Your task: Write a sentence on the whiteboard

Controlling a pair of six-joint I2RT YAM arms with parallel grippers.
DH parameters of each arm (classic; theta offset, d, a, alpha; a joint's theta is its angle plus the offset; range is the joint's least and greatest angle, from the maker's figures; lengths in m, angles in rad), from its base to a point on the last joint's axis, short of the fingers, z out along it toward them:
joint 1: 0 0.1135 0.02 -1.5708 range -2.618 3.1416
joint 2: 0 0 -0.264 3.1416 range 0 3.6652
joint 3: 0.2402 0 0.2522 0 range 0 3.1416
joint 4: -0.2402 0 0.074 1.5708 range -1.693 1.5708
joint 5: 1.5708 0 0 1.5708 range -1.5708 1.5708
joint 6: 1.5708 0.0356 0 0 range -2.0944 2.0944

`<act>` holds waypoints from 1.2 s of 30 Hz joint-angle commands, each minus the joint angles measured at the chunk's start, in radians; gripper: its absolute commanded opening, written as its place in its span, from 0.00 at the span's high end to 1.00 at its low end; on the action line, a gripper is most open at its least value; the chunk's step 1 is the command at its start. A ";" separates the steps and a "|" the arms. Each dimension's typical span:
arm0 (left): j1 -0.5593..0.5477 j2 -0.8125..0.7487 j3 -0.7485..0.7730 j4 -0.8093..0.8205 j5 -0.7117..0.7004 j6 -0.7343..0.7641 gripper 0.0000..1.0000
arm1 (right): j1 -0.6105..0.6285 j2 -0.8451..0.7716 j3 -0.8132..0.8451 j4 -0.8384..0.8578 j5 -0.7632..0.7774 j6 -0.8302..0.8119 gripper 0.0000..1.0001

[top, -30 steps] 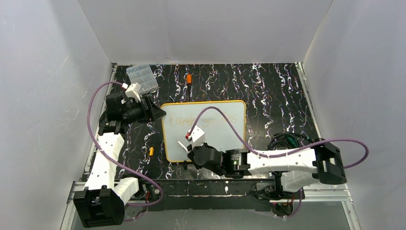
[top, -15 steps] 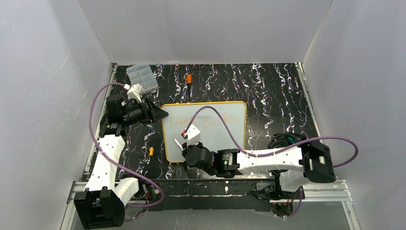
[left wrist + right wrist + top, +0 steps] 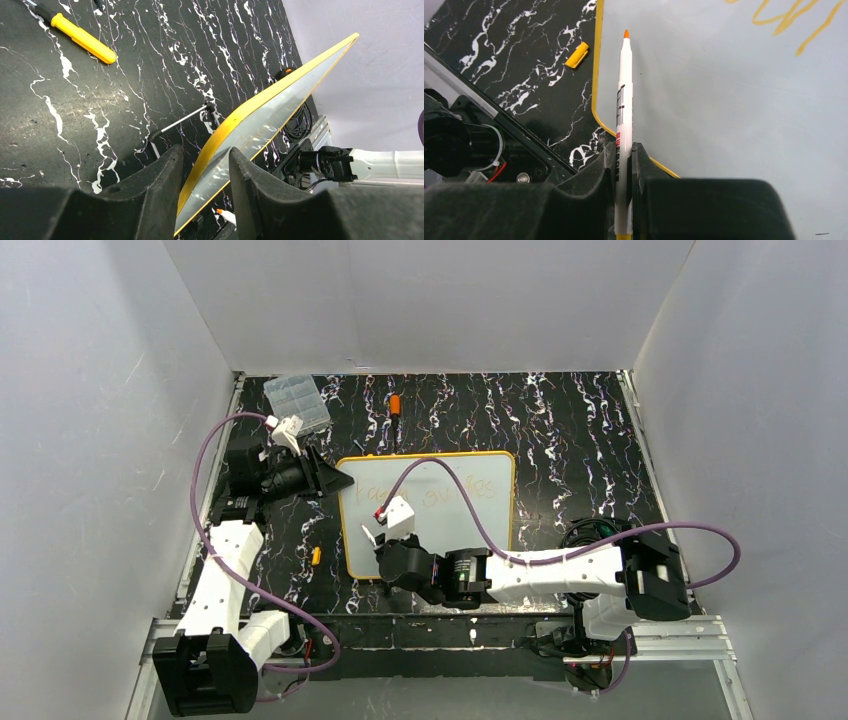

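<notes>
- Black, white-veined surface (image 3: pixel 570 440) carries the whiteboard (image 3: pixel 470 530), which lies near the middle with its yellow rim all round.
- The sentence (image 3: pixel 440 492) is faint orange-yellow handwriting across the far half of the board. It is too pale to read from above.
- Left fingers (image 3: pixel 167 165) sit one on each side of the rim at the board's far left corner. I cannot tell whether they press on it.
- Right fingers (image 3: pixel 606 165) are clamped on a white marker (image 3: pixel 624 90). Its orange tip points over the board just inside the left rim, near the near corner. Whether the tip touches the board is unclear.
- A small orange cap (image 3: pixel 576 55) lies on the surface just left of the board.
- A yellow-handled screwdriver (image 3: pixel 82 37) lies beyond the board, and a thin wire leg of the board's stand is behind the gripped corner.
- A clear compartment box (image 3: pixel 297 402) sits at the far left.
</notes>
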 commanded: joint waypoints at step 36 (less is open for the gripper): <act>-0.010 -0.035 -0.013 -0.018 0.012 0.018 0.67 | 0.008 0.084 0.096 -0.188 0.025 0.098 0.99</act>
